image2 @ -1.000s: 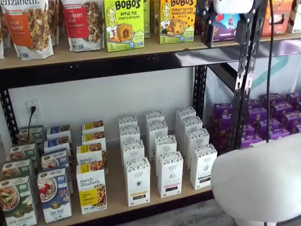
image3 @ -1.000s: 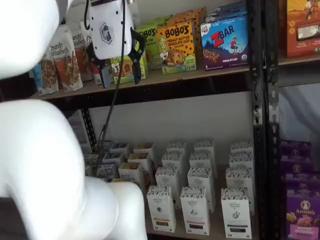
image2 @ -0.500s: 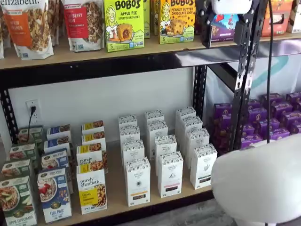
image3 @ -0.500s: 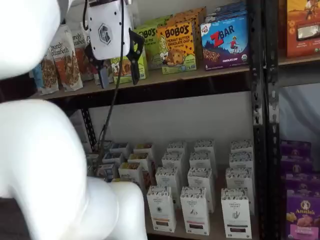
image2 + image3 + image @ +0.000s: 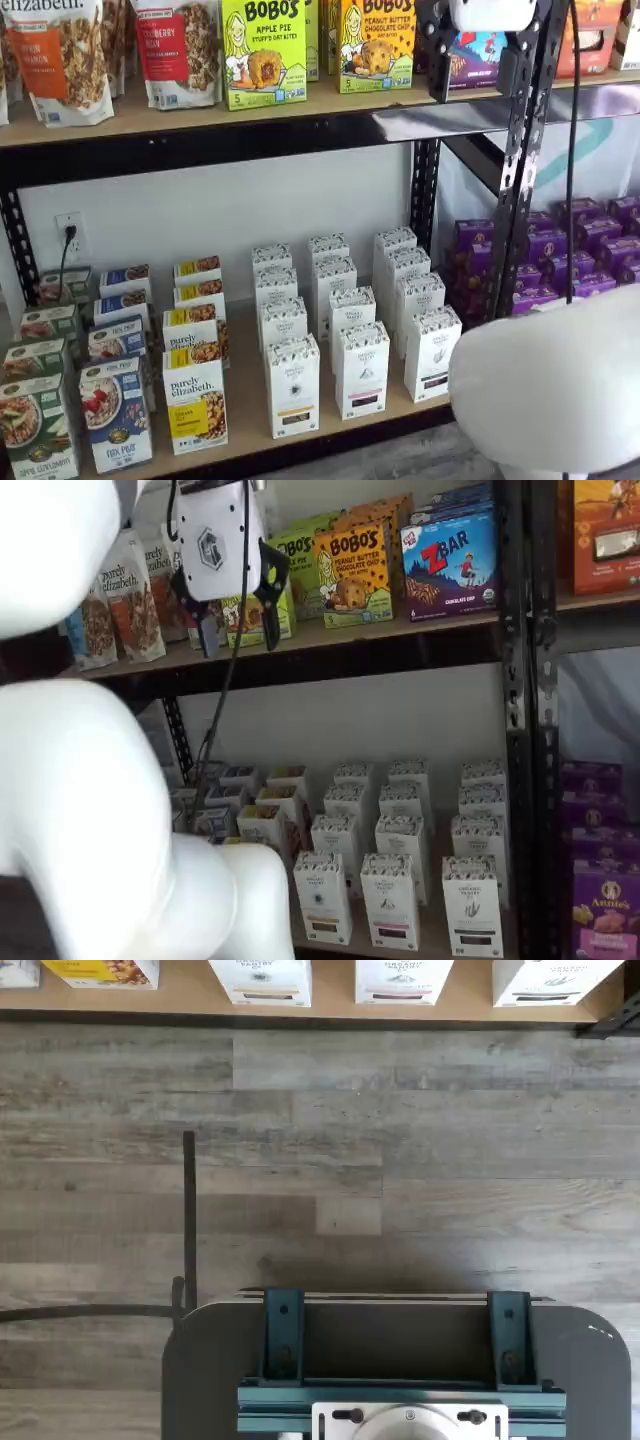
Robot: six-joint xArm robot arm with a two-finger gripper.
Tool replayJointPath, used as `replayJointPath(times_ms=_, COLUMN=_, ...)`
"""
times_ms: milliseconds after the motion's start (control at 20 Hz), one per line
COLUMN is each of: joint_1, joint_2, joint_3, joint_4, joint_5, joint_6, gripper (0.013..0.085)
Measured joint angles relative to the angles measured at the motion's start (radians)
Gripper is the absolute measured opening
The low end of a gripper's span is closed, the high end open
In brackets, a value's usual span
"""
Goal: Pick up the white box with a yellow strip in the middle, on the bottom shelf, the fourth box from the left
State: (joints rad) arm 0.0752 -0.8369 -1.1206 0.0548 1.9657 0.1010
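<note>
Two spread fingers (image 5: 236, 615), nothing between

BOBO'S boxes (image 5: 264, 52) and granola bags (image 5: 63, 58) on the upper board — purple boxes (image 5: 590, 250) lower right.

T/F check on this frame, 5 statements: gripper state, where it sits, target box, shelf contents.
1. The gripper is open, with a plain gap between its black fingers. True.
2. The gripper holds a white carton. False: nothing is between the fingers.
3. The gripper hangs up at the level of the upper shelf, in front of the Bobo's boxes. True.
4. The white box with the tan strip lies tipped over on the bottom shelf. False: it stands upright at the front of its row.
5. The purple boxes share a bay with the white cartons. False: they sit in the neighbouring bay, past the black upright.
</note>
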Motion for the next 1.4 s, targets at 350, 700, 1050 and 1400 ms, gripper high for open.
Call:
replayJointPath(times_ms=350, joint_1=-0.017, joint_2=0.000, joint_3=0.002, joint_4=0.004, joint_5=0.000, joint_6=-0.015, gripper=0.0850)
replayJointPath(times_ms=700, joint_1=-0.018, joint_2=-0.004, joint_3=0.006, joint_4=0.000, joint_5=-0.002, joint_6=-0.018, gripper=0.0850)
replayJointPath(times_ms=1050, joint_1=-0.003, joint_2=-0.010, joint_3=0.005, joint_4=-0.009, joint_5=0.005, joint_6=-0.007, gripper=0.0850)
replayJointPath(times_ms=1400, joint_1=0.021, joint_2=-0.014, joint_3=0.004, joint_4=-0.006, joint_5=0.013, joint_6=0.019, gripper=0.0850)
